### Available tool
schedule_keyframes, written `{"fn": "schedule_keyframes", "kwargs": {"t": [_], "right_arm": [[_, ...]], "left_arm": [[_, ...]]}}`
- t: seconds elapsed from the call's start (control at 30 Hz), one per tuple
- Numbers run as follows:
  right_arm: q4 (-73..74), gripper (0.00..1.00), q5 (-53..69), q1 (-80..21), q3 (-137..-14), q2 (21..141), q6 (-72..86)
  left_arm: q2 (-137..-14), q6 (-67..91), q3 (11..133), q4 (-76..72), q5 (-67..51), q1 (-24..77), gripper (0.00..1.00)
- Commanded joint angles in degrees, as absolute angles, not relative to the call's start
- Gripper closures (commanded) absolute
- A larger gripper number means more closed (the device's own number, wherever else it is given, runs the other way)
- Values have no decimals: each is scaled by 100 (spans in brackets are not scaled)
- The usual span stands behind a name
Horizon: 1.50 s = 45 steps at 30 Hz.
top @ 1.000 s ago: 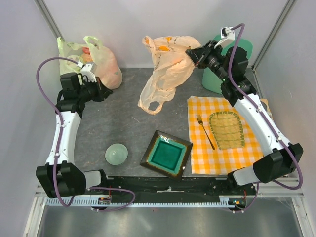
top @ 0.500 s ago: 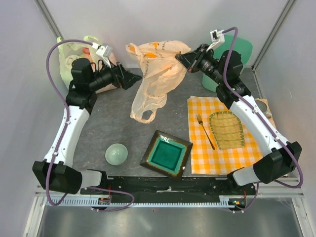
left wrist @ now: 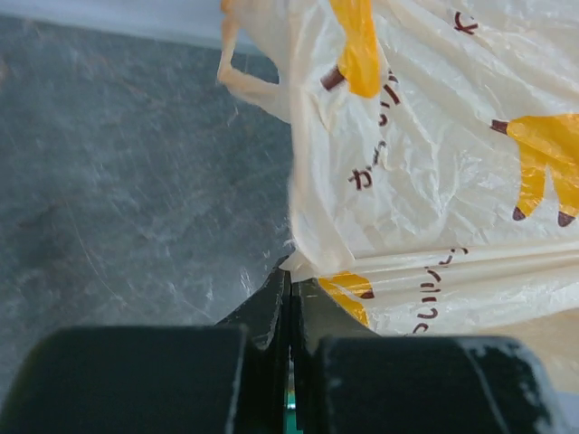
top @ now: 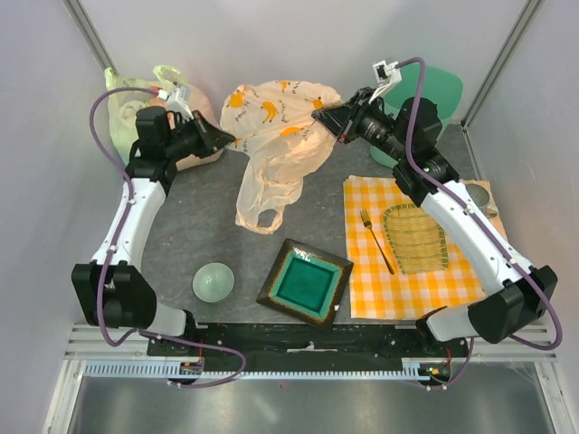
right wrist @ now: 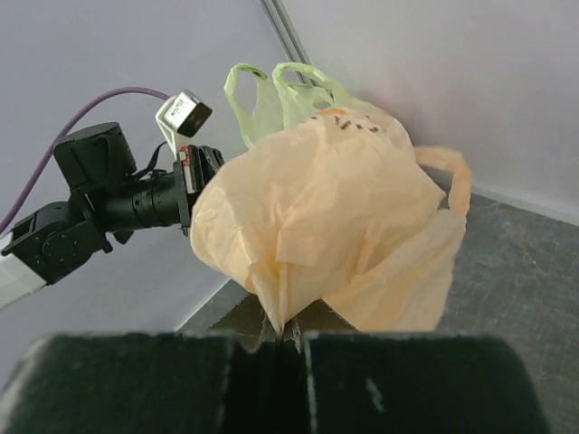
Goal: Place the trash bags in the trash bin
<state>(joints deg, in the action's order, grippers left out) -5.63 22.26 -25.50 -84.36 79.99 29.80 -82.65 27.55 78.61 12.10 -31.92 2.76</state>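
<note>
Grey, mottled stone-look tabletop (top: 199, 226) fills your workspace, boxed in by smooth pale walls. You have the trash bag (top: 276, 136) stretched in the air between both arms, over the back middle of the table. It is thin, crinkled, translucent peach-cream film with yellow banana prints and small brown lettering.

Your left gripper (top: 233, 140) has its black fingers pressed together. The left wrist view shows a folded edge of the film (left wrist: 434, 136) pinched at their tips. Your right gripper (top: 317, 113) is likewise clamped. From its wrist camera, the bag (right wrist: 326, 217) gathers into a tight pleated bunch that runs down between the two fingers.

Below the stretched top, the rest of the film sags in soft folds toward the table. One loop handle (top: 262, 217) hangs lowest; you cannot tell from these views whether it touches the surface.

The trash bin (top: 439, 90), smooth mint-green plastic with a rounded rim, stands in the back right corner, behind your right arm. It is apart from the bag.

A yellow-green translucent bag (top: 136, 99), bulging with orange stuffing, sits in the back left corner. Near the front lie a small round pale green bowl (top: 213, 281) and a glossy square teal dish (top: 305, 281). To the right, a yellow-checked cloth (top: 407, 271) carries a metal fork (top: 377, 241) and a ribbed woven tray (top: 416, 237).
</note>
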Motion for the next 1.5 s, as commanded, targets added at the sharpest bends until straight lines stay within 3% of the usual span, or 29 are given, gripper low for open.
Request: {"fn": "schedule_keyframes", "kwargs": {"t": [0.0,0.07,0.1,0.13,0.17,0.2,0.27,0.43,0.63,0.77,0.9,0.93,1.0,1.03,1.13,1.23,1.3,1.33,1.43,1.47], "right_arm": [[-1089,100,2153,-2215,-8604,7910,3259],[-1186,100,2188,-2145,-8639,7971,3401],[-1230,100,2145,-2127,-8666,8024,3549],[-1291,100,2092,-2083,-8649,8051,3620],[-1335,100,2048,-2074,-8648,8077,3699],[-1432,100,1865,-2048,-8631,8129,3805],[-1564,100,1723,-2022,-8605,8191,4095],[-1617,100,1240,-2013,-8771,8420,4438],[-1714,100,1248,-2039,-8666,8517,5036],[-1793,100,1423,-2021,-8666,8526,5422],[-1819,100,1713,-1986,-8614,8490,5913],[-1811,100,1766,-1978,-8596,8490,5967],[-1636,100,1784,-1943,-8569,8447,6003],[-1609,100,1810,-1838,-8561,8455,6003],[-1486,100,1828,-1531,-8596,8464,6248],[-1494,100,1846,-1415,-8561,8490,6293],[-1564,100,1837,-1406,-8482,8473,6302],[-1582,100,1811,-1406,-8464,8473,6310],[-1678,100,1793,-1406,-8402,8481,6311],[-1696,100,1758,-1406,-8376,8473,6284]], "left_arm": [[-8210,3314,7165,742,-3697,-413,98],[-8069,3252,7041,415,-3980,-492,98],[-7894,3261,6927,22,-4469,-518,91],[-7814,3243,6900,-87,-4674,-519,73],[-7692,3234,6847,-210,-5076,-519,37],[-7603,3243,6794,-289,-5271,-501,22],[-7287,3287,6663,-325,-5588,-501,8],[-6733,3383,6135,-176,-5494,-265,6],[-6890,3718,6029,-492,-4984,508,5],[-7136,3068,6135,366,-3591,852,4],[-7443,2751,6293,668,-3059,870,4],[-7497,2673,6319,677,-3085,870,5],[-7576,2523,6477,973,-3068,853,25],[-7594,2288,6521,1071,-3024,739,52],[-7620,2048,6443,1318,-2988,179,90],[-7743,2179,6232,1170,-3812,-568,98],[-7770,2311,6100,855,-4637,-781,97],[-7709,2486,6013,496,-5076,-869,81],[-7340,3116,5793,-454,-6036,-809,9],[-7269,3216,5775,-509,-6169,-774,7]]}}
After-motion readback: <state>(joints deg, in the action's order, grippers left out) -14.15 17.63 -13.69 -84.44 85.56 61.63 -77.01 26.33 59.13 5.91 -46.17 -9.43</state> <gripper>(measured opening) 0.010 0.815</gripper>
